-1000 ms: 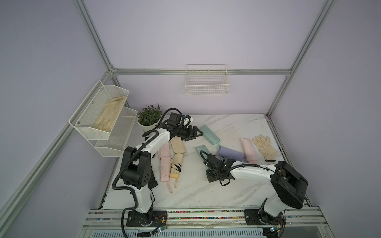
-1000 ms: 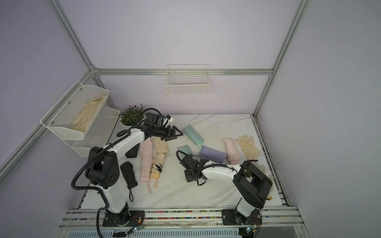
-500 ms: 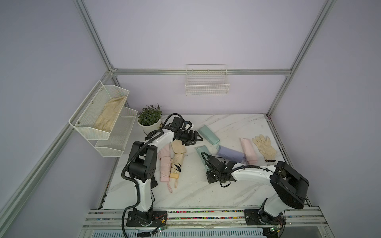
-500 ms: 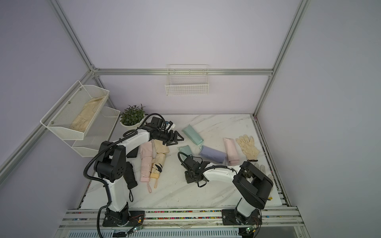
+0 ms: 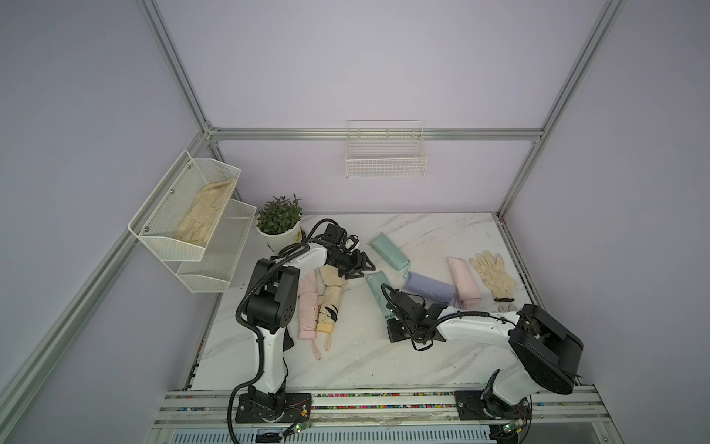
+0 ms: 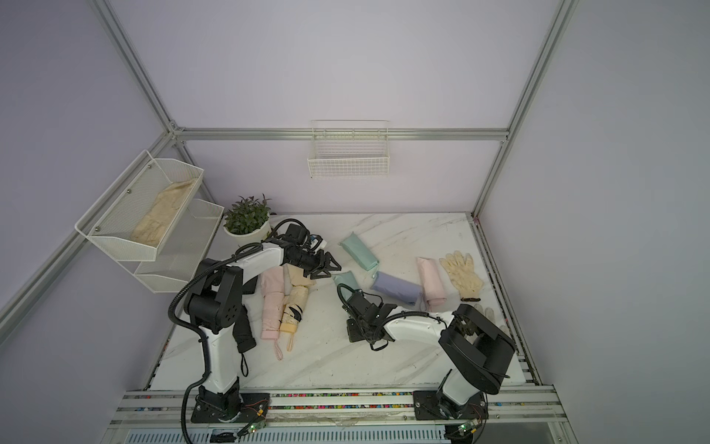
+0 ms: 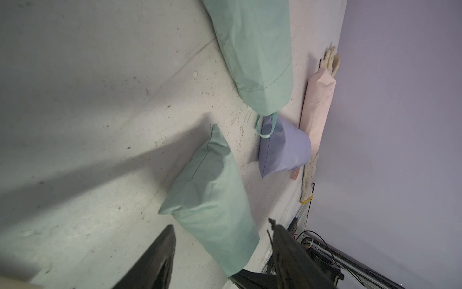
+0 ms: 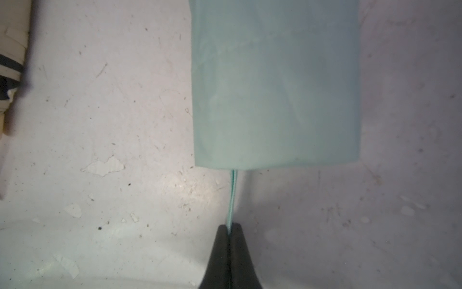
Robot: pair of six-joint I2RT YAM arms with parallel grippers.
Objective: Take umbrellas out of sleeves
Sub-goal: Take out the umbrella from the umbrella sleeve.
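Got right gripper (image 8: 230,232) pinched tight on thin mint cord (image 8: 232,197) of soft mint-green fabric sleeve (image 5: 373,284), just beside lilac fabric sleeve (image 5: 430,288); left gripper (image 7: 222,222) gaping at its closed end, maybe touching. Looks light, floppy, slippery: pinch that end.

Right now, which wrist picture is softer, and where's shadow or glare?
Right wrist view: hazy; the mint green fabric sleeve looks soft, glare patch on the white marble table. Left wrist view: sharper; broad shadows band the table, the left gripper dark, blurred close up.
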